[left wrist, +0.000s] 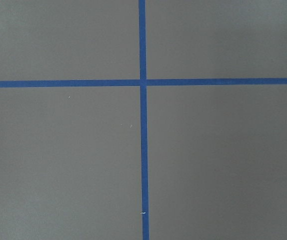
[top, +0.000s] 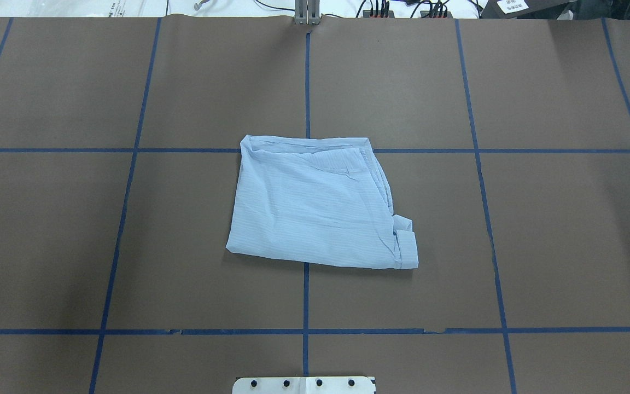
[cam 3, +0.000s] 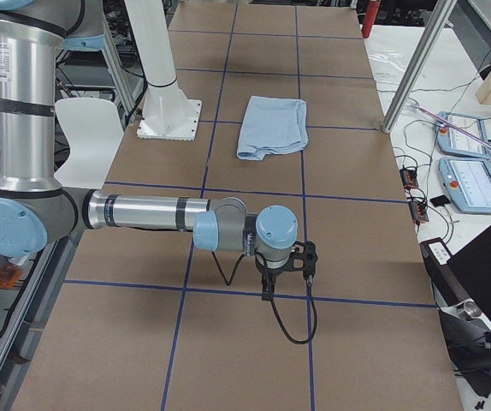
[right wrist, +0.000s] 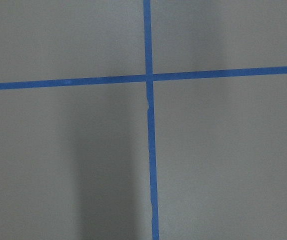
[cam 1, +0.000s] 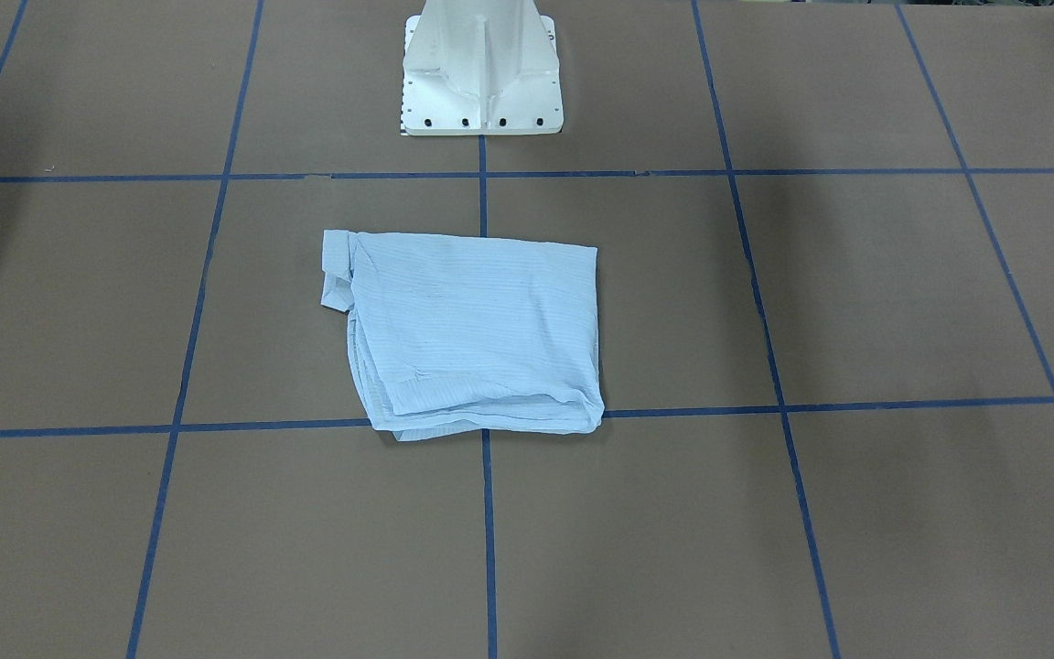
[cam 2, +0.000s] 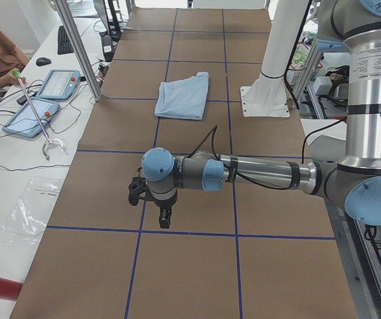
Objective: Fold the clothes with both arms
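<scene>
While the folded shirt [top: 318, 205] lies mid-frame on the desk [top: 539, 246], well apart from the left hand [cam 2: 158, 211] and right hand [cam 3: 284, 270], whose opening I cannot tell, its loose lower-right cuff [top: 407, 246] could unfold if snagged by any regrasp.

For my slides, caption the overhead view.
Folded pale blue shirt lying at the centre of a brown table gridded with blue tape.

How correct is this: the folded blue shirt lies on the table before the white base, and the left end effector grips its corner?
Wrong in one part: the shirt lies folded on the table before the white base, but the left end effector is apart from it, over bare table, as the exterior left view shows.
</scene>
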Motion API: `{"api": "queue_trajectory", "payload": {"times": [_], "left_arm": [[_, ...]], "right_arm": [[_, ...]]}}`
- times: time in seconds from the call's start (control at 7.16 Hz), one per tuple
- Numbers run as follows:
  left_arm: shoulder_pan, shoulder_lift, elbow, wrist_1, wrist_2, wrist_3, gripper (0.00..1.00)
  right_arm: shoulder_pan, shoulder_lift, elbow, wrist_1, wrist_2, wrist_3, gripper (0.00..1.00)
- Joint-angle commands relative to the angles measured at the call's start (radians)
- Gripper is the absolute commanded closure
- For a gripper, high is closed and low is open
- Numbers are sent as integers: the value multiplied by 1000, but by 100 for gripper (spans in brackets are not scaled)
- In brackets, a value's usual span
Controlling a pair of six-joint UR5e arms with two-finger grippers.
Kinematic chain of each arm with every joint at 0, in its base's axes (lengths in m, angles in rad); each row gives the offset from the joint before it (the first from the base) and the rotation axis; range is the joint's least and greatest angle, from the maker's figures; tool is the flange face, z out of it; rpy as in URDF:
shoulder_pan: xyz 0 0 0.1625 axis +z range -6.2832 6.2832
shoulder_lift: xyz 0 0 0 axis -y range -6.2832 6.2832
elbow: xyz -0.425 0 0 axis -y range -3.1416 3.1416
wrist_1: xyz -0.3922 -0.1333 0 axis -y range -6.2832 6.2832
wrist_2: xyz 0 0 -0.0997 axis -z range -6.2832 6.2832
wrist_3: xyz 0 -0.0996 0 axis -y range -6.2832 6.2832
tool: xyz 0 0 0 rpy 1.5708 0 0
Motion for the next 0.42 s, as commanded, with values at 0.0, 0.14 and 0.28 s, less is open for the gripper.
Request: {"api": "queue_trajectory", "payload": {"times": [0.0,0.14,0.28], "left_arm": [[0,0,0,0,0,1,1],[0,0,0,0,-2,3,1],[0,0,0,-2,-2,4,1]], "right_arm": [[0,-2,0,0,0,0,0],[0,-2,-2,0,0,0,0],[0,-2,0,0,2,0,0]]}}
